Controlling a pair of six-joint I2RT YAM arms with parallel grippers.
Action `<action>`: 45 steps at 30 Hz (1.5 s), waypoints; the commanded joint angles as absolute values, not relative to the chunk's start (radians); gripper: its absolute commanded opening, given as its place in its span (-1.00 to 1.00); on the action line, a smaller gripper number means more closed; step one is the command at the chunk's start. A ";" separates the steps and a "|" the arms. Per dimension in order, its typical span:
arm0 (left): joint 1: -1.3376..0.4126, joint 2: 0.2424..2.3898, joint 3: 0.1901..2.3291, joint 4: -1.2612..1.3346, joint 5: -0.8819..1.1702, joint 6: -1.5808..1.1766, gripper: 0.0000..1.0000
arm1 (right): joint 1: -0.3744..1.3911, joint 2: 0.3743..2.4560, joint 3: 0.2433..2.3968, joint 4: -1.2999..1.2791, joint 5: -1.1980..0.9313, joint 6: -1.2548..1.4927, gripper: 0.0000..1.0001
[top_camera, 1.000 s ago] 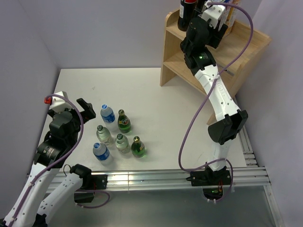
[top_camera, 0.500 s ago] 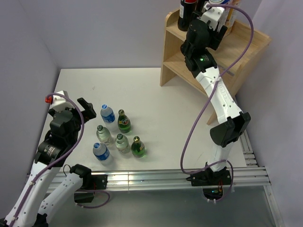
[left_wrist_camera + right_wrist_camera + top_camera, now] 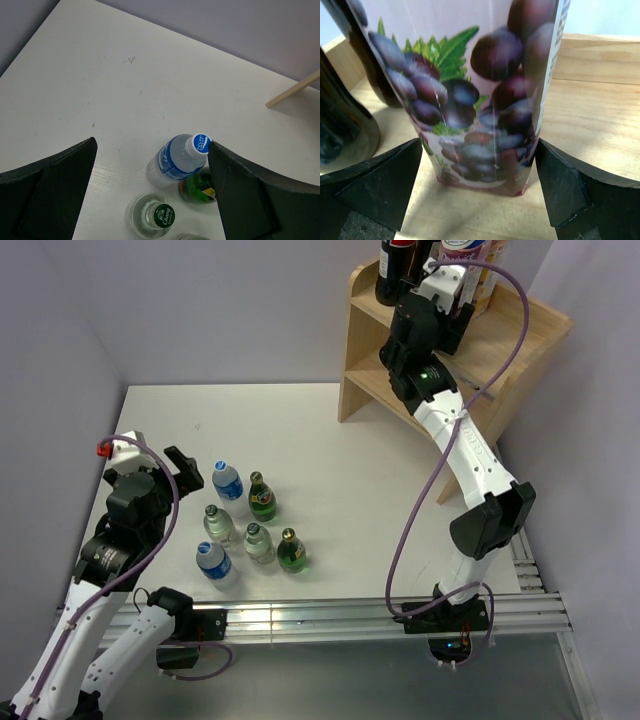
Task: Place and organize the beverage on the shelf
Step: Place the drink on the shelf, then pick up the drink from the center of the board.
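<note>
The counter is white and flat, with a few tiny dark marks on it. Pale purple walls stand around it at 9, 12 and 3 o'clock. A shiny metal rail runs along its edge at 6 o'clock.

The wooden shelf stands in the corner at 1 o'clock. On its top board are dark cola bottles and a grape juice carton. The right fingers are spread wide, one on each side of the carton. I cannot tell if they touch it.

Six small bottles stand in a bunch on the counter near 8 o'clock. The left fingers are wide open and hold nothing. They hang to the left of a blue-capped water bottle.
</note>
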State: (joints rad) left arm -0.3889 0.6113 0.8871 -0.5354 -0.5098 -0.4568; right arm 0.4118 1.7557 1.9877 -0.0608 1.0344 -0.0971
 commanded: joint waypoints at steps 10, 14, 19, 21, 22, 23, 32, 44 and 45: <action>-0.339 0.635 0.896 -0.500 -0.469 -0.454 0.99 | 0.428 1.568 1.851 -0.051 0.874 -0.028 1.00; -0.333 0.637 0.894 -0.499 -0.474 -0.457 0.99 | 0.428 1.549 1.855 -0.101 0.855 -0.021 1.00; -0.324 0.658 0.897 -0.500 -0.480 -0.463 0.99 | 0.430 1.473 1.815 -0.175 0.761 -0.002 1.00; -0.319 0.667 0.903 -0.508 -0.488 -0.469 0.99 | 0.430 1.431 1.795 -0.211 0.616 -0.003 1.00; -0.316 0.672 0.907 -0.511 -0.497 -0.472 0.99 | 0.430 1.418 1.789 -0.230 0.550 -0.009 1.00; -0.313 0.672 0.908 -0.512 -0.502 -0.474 0.99 | 0.430 1.395 1.786 -0.253 0.496 -0.014 1.00; -0.308 0.696 0.945 -0.540 -0.491 -0.491 0.99 | 0.430 1.217 1.652 -0.428 -0.072 0.080 1.00; -0.308 0.799 1.000 -0.595 -0.258 -0.517 0.99 | 0.423 0.970 1.161 -0.193 -0.365 0.305 1.00; -0.310 0.825 1.005 -0.600 -0.253 -0.517 0.99 | 0.425 0.965 1.143 -0.204 -0.383 0.314 1.00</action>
